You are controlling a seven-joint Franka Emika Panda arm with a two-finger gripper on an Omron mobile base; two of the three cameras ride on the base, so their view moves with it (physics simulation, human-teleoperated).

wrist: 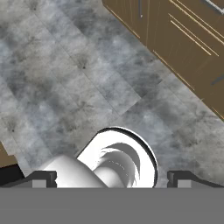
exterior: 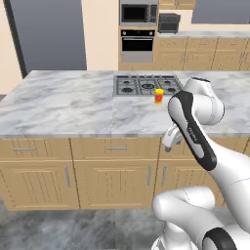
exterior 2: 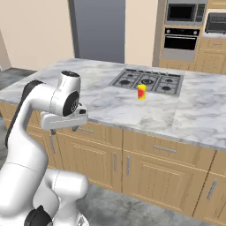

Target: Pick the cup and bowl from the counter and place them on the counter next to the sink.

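One task item is in sight from where I sit: the yellow cup (exterior: 158, 95), right of centre in the left base view, standing upright on the marble counter (exterior: 58, 105) just in front of the gas stovetop (exterior: 144, 84). My gripper (wrist: 112, 179) points at the grey floor (wrist: 65, 87), jaws spread wide, nothing between them. The cup looks small, light and rigid, possibly slick; I'd take it across its sides at mid-height.

Even, soft light; slight pixel blur
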